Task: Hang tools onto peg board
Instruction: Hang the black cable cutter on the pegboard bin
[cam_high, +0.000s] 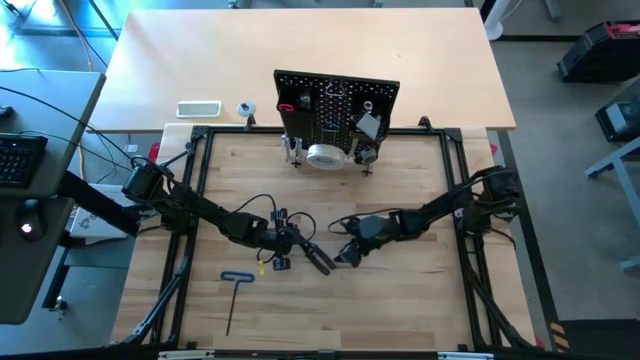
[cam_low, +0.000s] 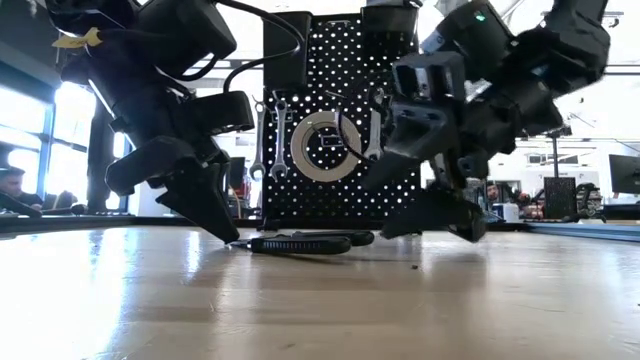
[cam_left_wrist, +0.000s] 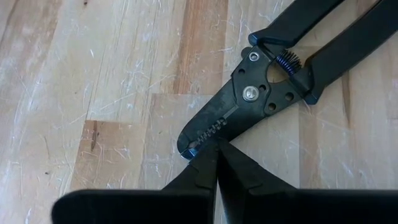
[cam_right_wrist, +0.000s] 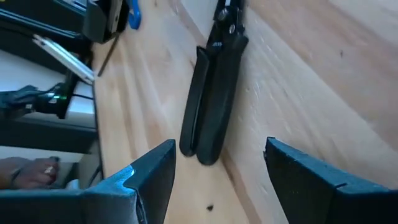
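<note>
Dark-handled pliers (cam_high: 320, 260) lie flat on the wooden table between my two grippers, their nose toward the left arm. My left gripper (cam_high: 297, 244) is shut, its tips on the pliers' nose. My right gripper (cam_right_wrist: 221, 146) is open; its fingers stand either side of the handles' free ends (cam_right_wrist: 205, 149), touching nothing. A blue T-handle hex key (cam_high: 235, 285) lies near the front left. The black peg board (cam_high: 335, 100) stands upright at the far side, and wrenches (cam_low: 278, 135) and a tape roll (cam_low: 322, 145) hang on it. My left gripper has its shut fingertips (cam_left_wrist: 214, 155) set on the tip of the pliers' nose (cam_left_wrist: 189, 148). The fingers slant down from the table's left side, roughly in line with the pliers. The pliers lie flat on the table, handles pointing away from the gripper.
A white slab (cam_high: 198, 108) and a small round item (cam_high: 245, 108) lie on the pale table behind the peg board. The black metal frame (cam_high: 200, 190) borders the wooden top. A person's hand (cam_right_wrist: 31, 171) shows beyond the table's edge.
</note>
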